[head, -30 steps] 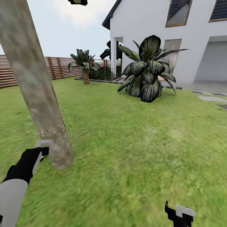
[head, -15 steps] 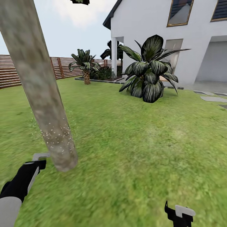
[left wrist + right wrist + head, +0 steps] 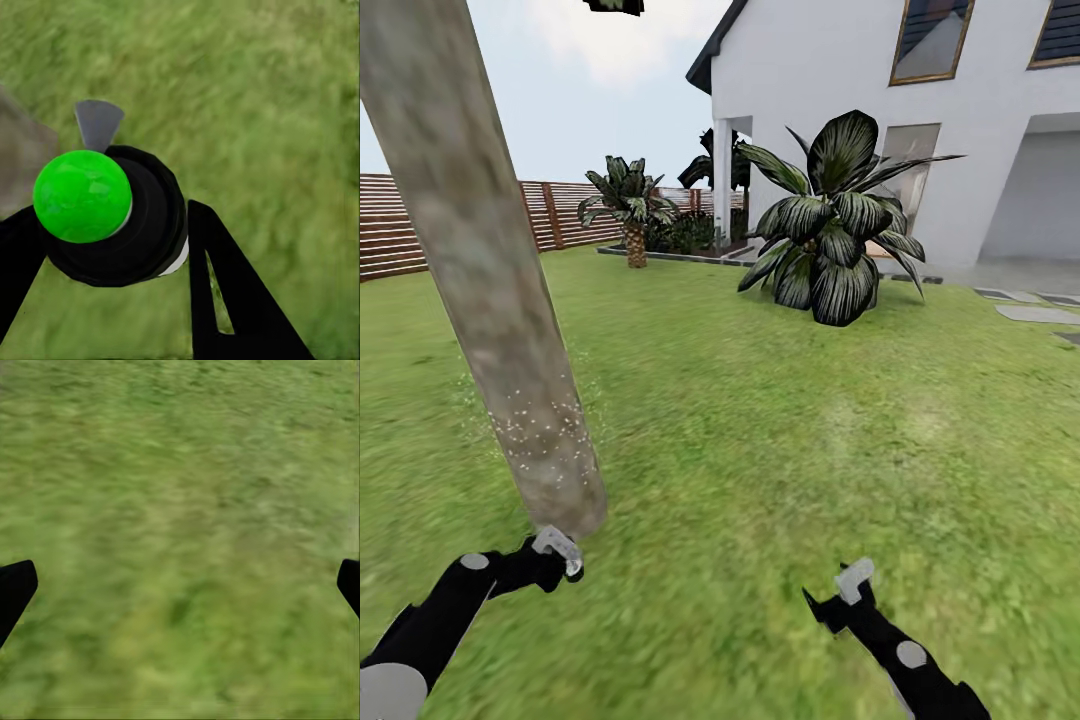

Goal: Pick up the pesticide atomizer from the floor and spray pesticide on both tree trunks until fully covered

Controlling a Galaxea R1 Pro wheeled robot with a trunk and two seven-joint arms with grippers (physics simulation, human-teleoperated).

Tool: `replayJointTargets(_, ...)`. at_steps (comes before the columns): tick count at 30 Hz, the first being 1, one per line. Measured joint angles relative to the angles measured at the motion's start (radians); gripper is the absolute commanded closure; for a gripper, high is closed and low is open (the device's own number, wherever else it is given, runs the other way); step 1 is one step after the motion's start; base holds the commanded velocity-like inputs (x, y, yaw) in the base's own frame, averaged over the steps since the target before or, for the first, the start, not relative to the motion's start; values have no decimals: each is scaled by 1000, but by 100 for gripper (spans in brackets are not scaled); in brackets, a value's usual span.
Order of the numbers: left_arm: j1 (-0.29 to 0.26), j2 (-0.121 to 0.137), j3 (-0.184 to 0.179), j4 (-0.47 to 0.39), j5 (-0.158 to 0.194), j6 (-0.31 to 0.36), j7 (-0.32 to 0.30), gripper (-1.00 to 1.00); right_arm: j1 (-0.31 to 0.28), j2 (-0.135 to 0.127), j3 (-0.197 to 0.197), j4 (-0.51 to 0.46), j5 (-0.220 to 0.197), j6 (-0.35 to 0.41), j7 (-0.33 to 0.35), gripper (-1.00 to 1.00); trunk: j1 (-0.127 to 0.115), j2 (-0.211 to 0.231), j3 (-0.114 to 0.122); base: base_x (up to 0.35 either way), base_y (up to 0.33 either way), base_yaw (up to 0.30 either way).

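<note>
Beside the speckled tree trunk (image 3: pixel 510 330), the left gripper (image 3: pixel 112 225) clamps the pesticide atomizer (image 3: pixel 112 214), nozzle near the bark; the right gripper (image 3: pixel 180 585) hangs wide over lawn (image 3: pixel 780 420).

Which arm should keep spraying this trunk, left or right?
Left. The left gripper is shut on the atomizer and sits beside the base of the tree trunk, where white specks show. The right gripper is open and empty over the grass, farther from the trunk.
</note>
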Motion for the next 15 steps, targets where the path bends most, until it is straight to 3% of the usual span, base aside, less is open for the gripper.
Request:
replayJointTargets(3, -3, -4, -6, 3, -51, -8, -140, 100, -43, -4, 0, -92, 78, 29, 215, -100, 0, 0, 0, 0, 0, 0)
replayJointTargets(4, -4, -7, -21, 1, -83, -9, -187, 100, -56, -4, 1, -114, 107, 32, 297, -100, 0, 0, 0, 0, 0, 0)
replayJointTargets(6, -5, -11, -84, 2, -166, -11, -247, 100, -69, -5, 1, -145, 145, 35, 434, -100, 0, 0, 0, 0, 0, 0)
replayJointTargets(7, -5, -13, -120, 3, -197, -12, -258, 100, -71, -5, 1, -157, 152, 35, 472, -100, 0, 0, 0, 0, 0, 0)
replayJointTargets(9, -5, -20, -196, 4, -225, -11, -268, 100, -73, 0, 1, -173, 156, 36, 509, -100, 0, 0, 0, 0, 0, 0)
replayJointTargets(13, -5, -37, -232, 5, -232, -9, -270, 100, -74, 5, 3, -176, 157, 34, 547, -100, 0, 0, 0, 0, 0, 0)
replayJointTargets(15, -5, -54, -275, 10, -243, -7, -271, 100, -74, 10, 38, -186, 157, 34, 595, -100, 0, 0, 0, 0, 0, 0)
